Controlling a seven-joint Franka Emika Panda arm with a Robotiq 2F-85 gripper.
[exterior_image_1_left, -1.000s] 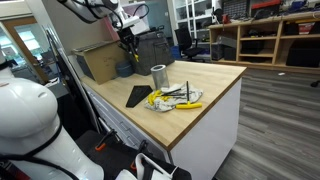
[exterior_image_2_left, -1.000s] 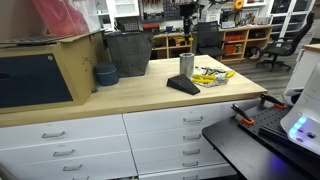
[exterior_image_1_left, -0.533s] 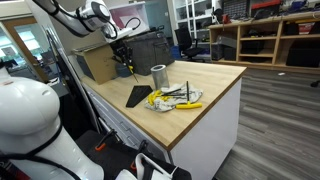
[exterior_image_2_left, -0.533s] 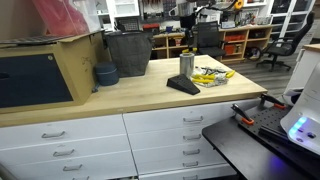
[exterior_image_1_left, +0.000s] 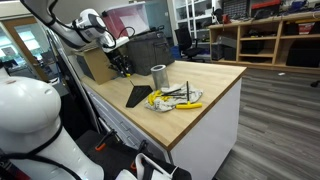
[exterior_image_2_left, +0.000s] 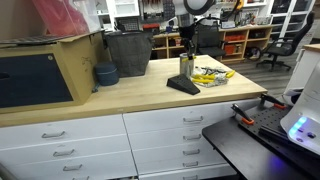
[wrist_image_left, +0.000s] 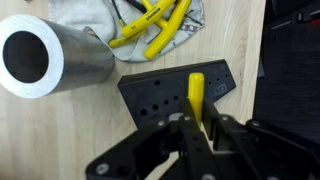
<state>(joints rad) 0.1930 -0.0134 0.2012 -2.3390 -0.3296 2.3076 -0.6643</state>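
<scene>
On the wooden bench top (wrist_image_left: 60, 135), wrist view, we record the gripper (wrist_image_left: 200, 128) at six o'clock in the picture, its fingers pressed together on a yellow-handled tool (wrist_image_left: 197, 92). The handle stands out from between the fingers with its long axis running six to twelve o'clock. We cannot see the working end of the tool, which lies behind the jaws.

Directly beyond the handle, at twelve o'clock from the gripper, lies a black perforated holder (wrist_image_left: 160, 95), flat on the bench. Its long edge runs roughly nine to three, crosswise to the handle. The handle overlaps the holder's right part in this view. We cannot tell whether it touches the holder or hangs above it. An exterior view shows the holder (exterior_image_1_left: 138, 96) lying below and apart from the arm, so we judge a gap.

At ten o'clock from the gripper stands a metal cylinder (wrist_image_left: 55, 60), open end up, just beside the holder's far left corner. At eleven to twelve o'clock, past the holder, loose yellow tools (wrist_image_left: 150, 30) rest on a grey cloth (wrist_image_left: 90, 20).
</scene>
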